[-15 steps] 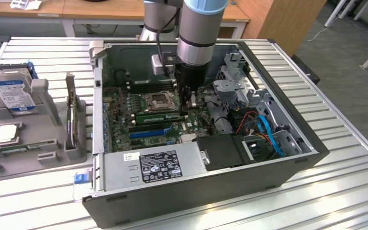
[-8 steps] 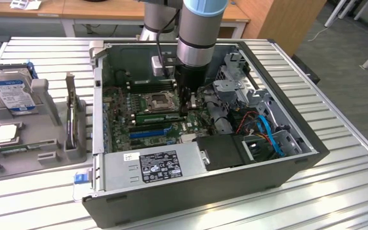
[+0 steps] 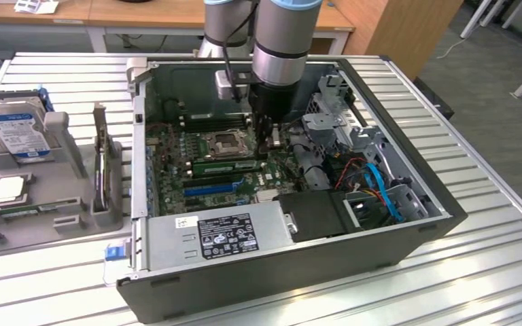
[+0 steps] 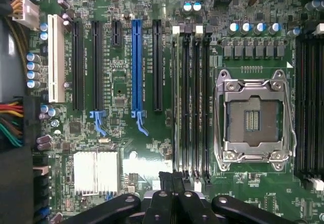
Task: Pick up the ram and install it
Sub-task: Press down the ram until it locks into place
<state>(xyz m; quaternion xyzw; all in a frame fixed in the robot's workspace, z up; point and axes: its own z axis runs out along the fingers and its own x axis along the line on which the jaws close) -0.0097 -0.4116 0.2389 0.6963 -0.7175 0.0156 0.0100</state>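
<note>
The pincer (image 4: 174, 193) is clenched over the memory slots (image 4: 190, 102) beside the CPU socket (image 4: 253, 117); the ram (image 3: 225, 166) sits in a slot; seating step, calling for firm, even downward pressure.

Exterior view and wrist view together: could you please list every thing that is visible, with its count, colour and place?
computer case: one, dark grey, open, on the slatted table.
motherboard: one, green, inside the case.
CPU socket: one, silver frame, empty.
memory slots: about eight, black, beside the socket.
power supply: one, grey, labelled, in the case.
hard drive: one, silver with a blue label, on the grey fixture at the exterior view's left.
ram: probably one, a green strip beside the socket, under the gripper; it is not held.
gripper: one, black, shut, over the memory slots.
</note>
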